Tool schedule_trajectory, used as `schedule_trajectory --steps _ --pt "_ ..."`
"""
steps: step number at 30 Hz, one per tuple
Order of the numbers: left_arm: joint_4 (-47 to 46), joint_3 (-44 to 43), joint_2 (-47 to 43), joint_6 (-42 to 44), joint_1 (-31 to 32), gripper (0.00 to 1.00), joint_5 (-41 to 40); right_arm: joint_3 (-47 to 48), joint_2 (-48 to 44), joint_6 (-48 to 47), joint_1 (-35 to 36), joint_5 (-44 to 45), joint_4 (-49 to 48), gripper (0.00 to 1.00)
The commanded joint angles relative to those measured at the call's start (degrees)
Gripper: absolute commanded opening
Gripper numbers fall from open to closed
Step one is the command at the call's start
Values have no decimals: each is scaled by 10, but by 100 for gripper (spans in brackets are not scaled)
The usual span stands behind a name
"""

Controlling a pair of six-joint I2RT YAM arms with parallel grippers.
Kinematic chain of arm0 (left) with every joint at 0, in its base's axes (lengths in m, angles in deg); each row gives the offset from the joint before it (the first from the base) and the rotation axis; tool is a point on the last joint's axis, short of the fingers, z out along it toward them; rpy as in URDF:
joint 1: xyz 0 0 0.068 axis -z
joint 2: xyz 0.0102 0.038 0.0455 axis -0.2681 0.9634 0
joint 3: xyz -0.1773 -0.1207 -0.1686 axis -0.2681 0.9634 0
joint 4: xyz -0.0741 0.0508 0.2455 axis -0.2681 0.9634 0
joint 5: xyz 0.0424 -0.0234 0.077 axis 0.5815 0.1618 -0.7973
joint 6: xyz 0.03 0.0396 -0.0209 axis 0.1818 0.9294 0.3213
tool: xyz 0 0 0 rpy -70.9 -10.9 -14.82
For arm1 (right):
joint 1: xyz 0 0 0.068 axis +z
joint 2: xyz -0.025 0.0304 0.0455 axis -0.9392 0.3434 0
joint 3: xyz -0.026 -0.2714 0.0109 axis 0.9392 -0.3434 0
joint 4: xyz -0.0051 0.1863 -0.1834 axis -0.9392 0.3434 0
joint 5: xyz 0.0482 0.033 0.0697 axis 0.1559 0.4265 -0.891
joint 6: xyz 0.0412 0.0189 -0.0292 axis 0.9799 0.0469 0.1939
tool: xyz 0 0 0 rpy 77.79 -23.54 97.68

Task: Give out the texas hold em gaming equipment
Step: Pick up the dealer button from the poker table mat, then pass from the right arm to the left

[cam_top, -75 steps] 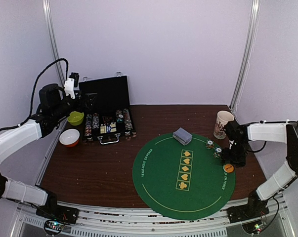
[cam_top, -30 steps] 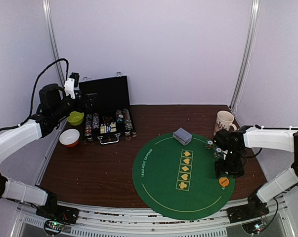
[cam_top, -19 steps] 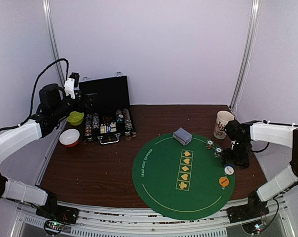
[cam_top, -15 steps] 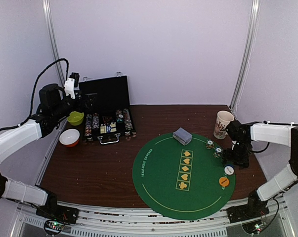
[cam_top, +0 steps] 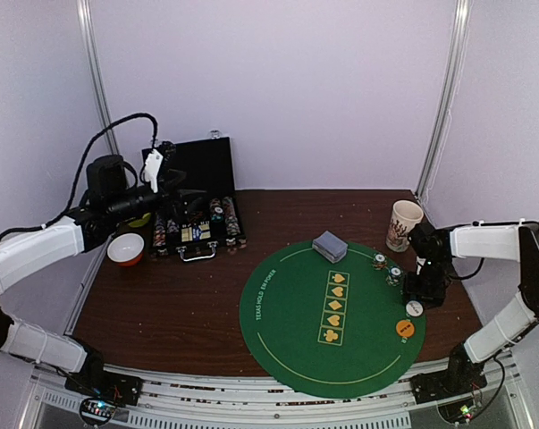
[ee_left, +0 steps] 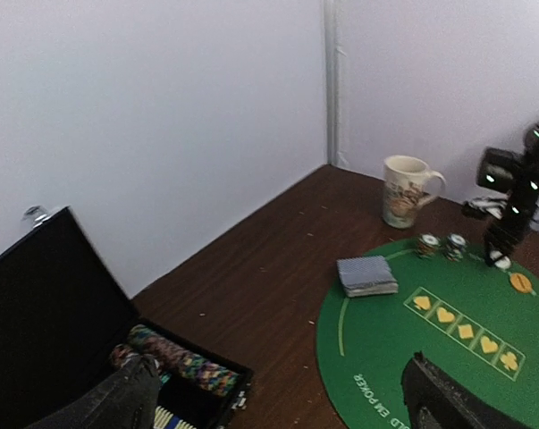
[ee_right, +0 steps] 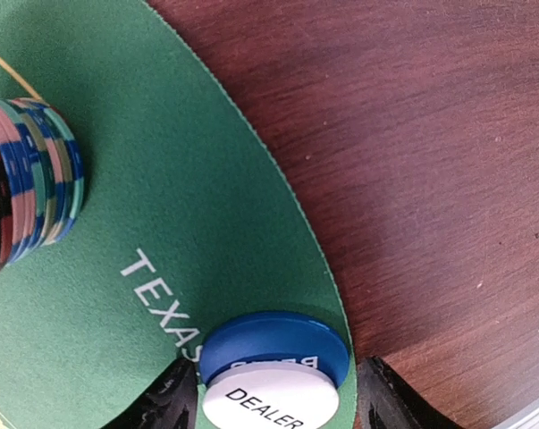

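Observation:
The white dealer disc (ee_right: 267, 404) lies on a blue disc (ee_right: 273, 344) at the green mat's right edge, between the spread fingers of my right gripper (ee_right: 275, 407), which is open. From above, the gripper (cam_top: 422, 292) is just over the dealer disc (cam_top: 414, 308), with the orange disc (cam_top: 405, 328) nearer. Two chip stacks (cam_top: 379, 261) (cam_top: 394, 274) stand left of it. The grey-blue card deck (cam_top: 330, 246) lies at the mat's far edge. My left gripper (cam_top: 187, 198) is open and empty above the chip case (cam_top: 197, 170).
The cream mug (cam_top: 403, 223) stands behind the right gripper. The open black case holds rows of chips (ee_left: 175, 357). A white-and-orange bowl (cam_top: 124, 248) sits left of the case. The green round mat (cam_top: 287, 322) covers the table's right half.
The left arm has swung right, over the chip case. The orange disc was moved nearer along the mat's edge, and the white dealer disc now lies where the right gripper hovers.

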Motion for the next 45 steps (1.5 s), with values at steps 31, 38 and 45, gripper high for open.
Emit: schedule_trajectory --steps 31,38,45 --pt "-73 -3 39 -68 118 88 61 136 -101 -37 199 37 160 27" --pt "-45 -100 141 -150 162 66 161 229 -135 -147 427 164 -28 27" --pt "-52 -128 185 -192 184 73 247 281 -52 -313 551 292 -232 25"
